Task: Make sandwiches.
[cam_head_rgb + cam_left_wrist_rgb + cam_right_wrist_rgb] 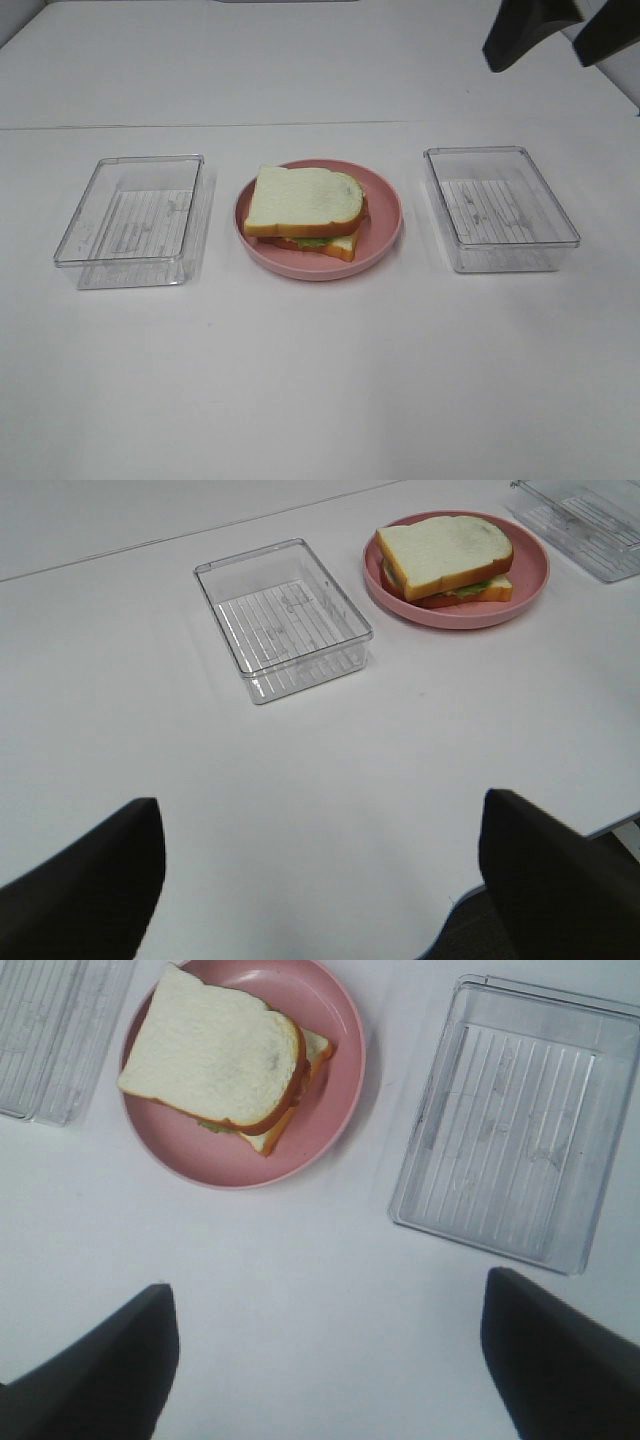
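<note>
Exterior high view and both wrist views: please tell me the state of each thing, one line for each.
Sandwich: assembled, top slice skewed, lying on the plate.
Pink plate: upright, holding the sandwich.
Left tray: upright, empty.
Right tray: upright, empty.
Left gripper: fingers open, holding nothing.
Right gripper: fingers open, holding nothing.

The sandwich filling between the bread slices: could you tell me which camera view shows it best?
The left wrist view: it sees the sandwich side-on, with green and reddish layers showing between the slices. The exterior high view shows a thin strip of filling at the front edge. The right wrist view looks almost straight down, mostly on the top slice.
</note>
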